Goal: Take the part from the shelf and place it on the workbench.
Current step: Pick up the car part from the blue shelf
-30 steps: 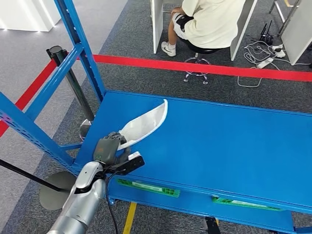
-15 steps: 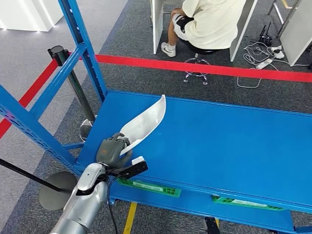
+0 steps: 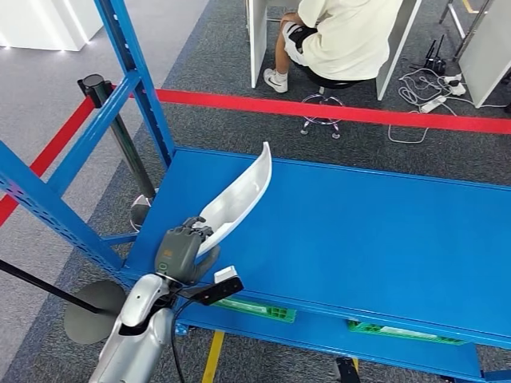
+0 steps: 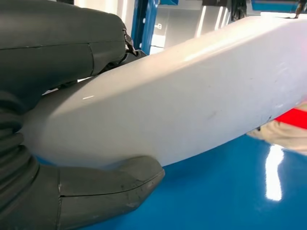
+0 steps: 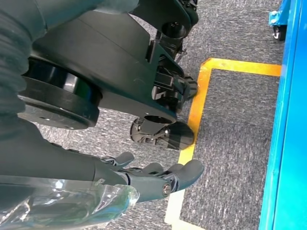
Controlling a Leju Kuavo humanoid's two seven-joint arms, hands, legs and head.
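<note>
The part (image 3: 238,199) is a long, curved white shell, tilted over the left end of the blue shelf board (image 3: 362,231) with its far tip raised. My left hand (image 3: 180,251) grips its near end at the board's front left corner. In the left wrist view the white part (image 4: 188,91) sits between the dark fingers (image 4: 54,48) and the thumb (image 4: 101,191), just above the blue board (image 4: 235,196). My right hand (image 5: 159,177) hangs low beside the shelf's blue edge (image 5: 286,96), fingers stretched out and holding nothing.
Blue shelf uprights (image 3: 136,80) rise at the left, with a black stanchion post (image 3: 114,128) behind them. A red barrier tape (image 3: 331,110) runs past the shelf. A person (image 3: 343,32) sits on a stool beyond it, near cables (image 3: 421,88). Yellow floor tape (image 5: 195,110) borders the shelf.
My left hand has tipped the part up: its far tip is higher and the shell has turned more onto its edge. The hand itself has shifted only slightly.
</note>
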